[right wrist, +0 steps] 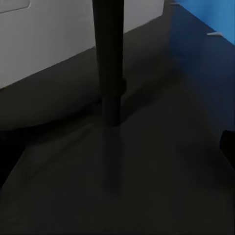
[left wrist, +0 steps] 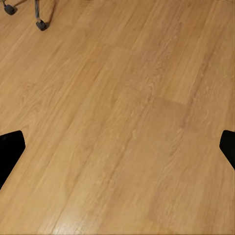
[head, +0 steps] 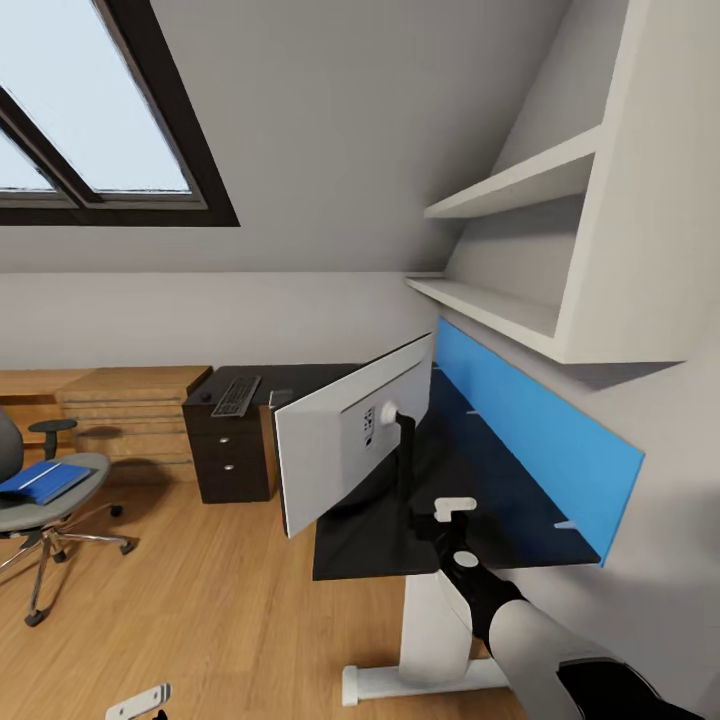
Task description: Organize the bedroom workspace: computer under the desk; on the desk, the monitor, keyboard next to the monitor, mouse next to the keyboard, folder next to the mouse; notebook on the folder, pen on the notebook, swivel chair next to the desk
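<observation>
The monitor (head: 345,445) stands on the near wing of the black desk (head: 500,500), its white back toward me. My right gripper (head: 442,520) hovers low over the desk just behind the slim black stand (head: 405,450). In the right wrist view the stand (right wrist: 110,63) rises ahead of the open right gripper (right wrist: 117,156), not between its fingers. The keyboard (head: 237,396) lies on the far wing above the drawer unit (head: 232,450). At the left, the swivel chair (head: 40,505) carries the blue folder (head: 45,481). My left gripper (left wrist: 117,152) hangs open over bare floor.
A blue wall panel (head: 545,430) backs the desk, with white shelves (head: 520,185) above it. A light wood chest of drawers (head: 130,410) stands by the far wall. The chair's castors (left wrist: 41,23) are well away from the left gripper. The white desk foot (head: 420,675) stands on the plank floor.
</observation>
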Robot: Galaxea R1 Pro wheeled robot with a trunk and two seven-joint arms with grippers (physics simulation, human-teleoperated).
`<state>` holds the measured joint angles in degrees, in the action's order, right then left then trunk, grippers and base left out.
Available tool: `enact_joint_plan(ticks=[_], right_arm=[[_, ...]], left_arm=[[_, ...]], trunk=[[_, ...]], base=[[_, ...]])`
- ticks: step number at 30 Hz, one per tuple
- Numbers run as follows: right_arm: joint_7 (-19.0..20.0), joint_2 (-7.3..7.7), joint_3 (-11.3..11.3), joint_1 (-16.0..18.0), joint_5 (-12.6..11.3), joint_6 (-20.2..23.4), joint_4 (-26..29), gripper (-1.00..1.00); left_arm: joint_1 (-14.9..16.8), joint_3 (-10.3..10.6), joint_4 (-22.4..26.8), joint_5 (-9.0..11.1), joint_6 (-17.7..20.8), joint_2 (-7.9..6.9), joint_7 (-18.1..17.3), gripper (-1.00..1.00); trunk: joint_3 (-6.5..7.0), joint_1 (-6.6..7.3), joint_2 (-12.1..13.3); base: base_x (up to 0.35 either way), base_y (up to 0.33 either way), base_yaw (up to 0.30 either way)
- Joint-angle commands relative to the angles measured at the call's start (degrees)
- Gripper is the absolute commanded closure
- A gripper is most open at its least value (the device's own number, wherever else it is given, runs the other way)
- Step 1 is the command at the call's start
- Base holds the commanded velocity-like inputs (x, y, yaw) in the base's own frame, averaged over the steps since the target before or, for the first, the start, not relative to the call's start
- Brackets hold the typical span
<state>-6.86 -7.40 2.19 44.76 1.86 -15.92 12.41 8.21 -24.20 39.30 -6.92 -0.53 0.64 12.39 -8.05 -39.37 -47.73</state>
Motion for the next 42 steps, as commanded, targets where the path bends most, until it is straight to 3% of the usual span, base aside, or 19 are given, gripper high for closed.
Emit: enact_joint_plan(ticks=[1, 16, 42], right_arm=[[-0.4, -0.02, 0.2, 0.1, 0.2, -0.4, -0.2, -1.00], [-0.3, -0.16, 0.3, 0.0, 0.0, -3.7, -0.6, -1.00], [-0.3, -0.01, 0.4, 0.0, 0.2, -3.9, -0.7, -1.00]], left_arm=[[0.1, -0.3, 0.0, -0.6, -0.1, 0.07, 0.0, -1.00], [0.1, -0.3, 0.0, -0.6, -0.1, 0.11, -0.6, -1.00], [0.1, -0.3, -0.1, -0.6, 0.0, 0.07, -0.6, -1.00]], trunk=[[-0.09, -0.03, -0.1], [-0.09, -0.03, -0.1], [-0.09, -0.03, -0.1]], base=[[0.229, 0.068, 0.000], [0.295, 0.032, 0.000], [0.140, 0.000, 0.000]])
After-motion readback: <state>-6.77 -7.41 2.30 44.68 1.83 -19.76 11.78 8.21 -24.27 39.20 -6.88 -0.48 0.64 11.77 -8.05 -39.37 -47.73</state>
